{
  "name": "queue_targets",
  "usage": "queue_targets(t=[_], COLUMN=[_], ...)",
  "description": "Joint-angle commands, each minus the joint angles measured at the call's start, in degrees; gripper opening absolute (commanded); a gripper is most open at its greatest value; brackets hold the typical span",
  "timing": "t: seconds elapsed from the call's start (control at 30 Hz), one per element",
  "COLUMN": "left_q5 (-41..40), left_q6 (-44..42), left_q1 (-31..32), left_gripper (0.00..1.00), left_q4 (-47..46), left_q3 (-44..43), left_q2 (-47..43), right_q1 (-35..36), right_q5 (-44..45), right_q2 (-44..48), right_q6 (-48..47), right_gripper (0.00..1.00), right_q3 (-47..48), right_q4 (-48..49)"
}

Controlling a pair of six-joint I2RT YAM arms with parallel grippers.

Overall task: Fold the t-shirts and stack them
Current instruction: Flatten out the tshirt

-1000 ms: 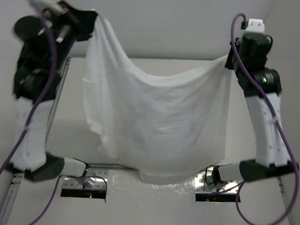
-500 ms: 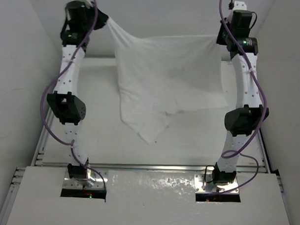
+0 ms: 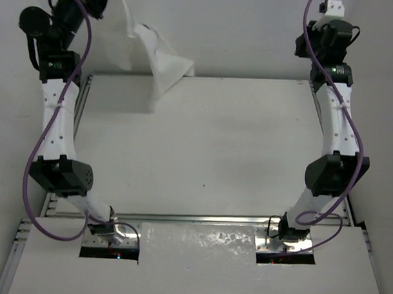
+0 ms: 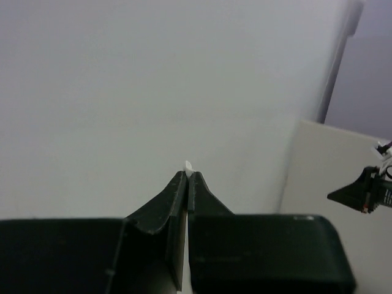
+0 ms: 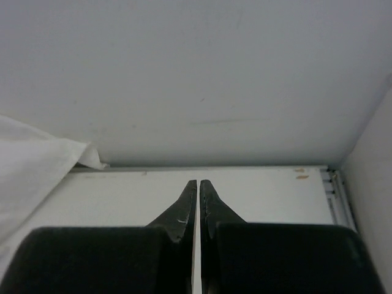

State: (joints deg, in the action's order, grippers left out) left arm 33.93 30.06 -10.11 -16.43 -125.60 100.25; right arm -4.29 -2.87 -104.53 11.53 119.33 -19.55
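Observation:
The white t-shirt (image 3: 153,58) hangs bunched from my left gripper (image 3: 106,0), high over the table's far left corner, its lower tip above the table edge. In the left wrist view my left gripper (image 4: 187,174) is shut, with a white bit of fabric (image 4: 188,165) showing at the fingertips. My right gripper (image 5: 199,184) is shut with nothing between its jaws. It is held high at the far right (image 3: 319,45), apart from the shirt. A fold of the shirt (image 5: 33,168) shows at the left of the right wrist view.
The white table (image 3: 203,147) lies below both arms, with a metal rail (image 3: 200,218) along its near edge. White walls stand close behind (image 3: 239,32) and on both sides. Purple cables (image 3: 48,135) hang along each arm.
The right gripper has let go of the shirt. The left arm has swung up and to the left, and the shirt, earlier spread between both grippers, now hangs bunched from the left one.

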Motion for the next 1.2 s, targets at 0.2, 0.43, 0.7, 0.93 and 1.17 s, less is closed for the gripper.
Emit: queue_targets(t=[0.2, 0.43, 0.7, 0.93, 1.17], left_q5=[-17.7, -39.2, -23.8, -16.3, -21.9], left_q6=[-12.9, -10.6, -7.1, -0.1, 5.4], left_q1=[8.0, 16.7, 20.7, 28.1, 28.5], left_gripper=[0.00, 0.00, 0.00, 0.00, 0.00], left_q4=[5.5, 18.0, 32.2, 27.9, 32.9], left_q3=[46.2, 46.5, 31.6, 32.8, 29.4], left_q2=[-27.8, -33.2, -29.5, -33.2, -36.9], right_q1=[9.3, 19.7, 32.4, 40.9, 41.3], right_q5=[-8.9, -23.6, -27.9, -17.6, -9.0], right_q2=[13.2, 19.0, 13.7, 5.3, -8.1], right_q6=[7.0, 14.3, 16.9, 13.7, 12.2], right_gripper=[0.31, 0.60, 0.81, 0.89, 0.89], right_q3=[-36.2, -59.3, -70.5, -67.7, -53.7], right_q4=[7.2, 18.7, 33.8, 46.3, 49.3])
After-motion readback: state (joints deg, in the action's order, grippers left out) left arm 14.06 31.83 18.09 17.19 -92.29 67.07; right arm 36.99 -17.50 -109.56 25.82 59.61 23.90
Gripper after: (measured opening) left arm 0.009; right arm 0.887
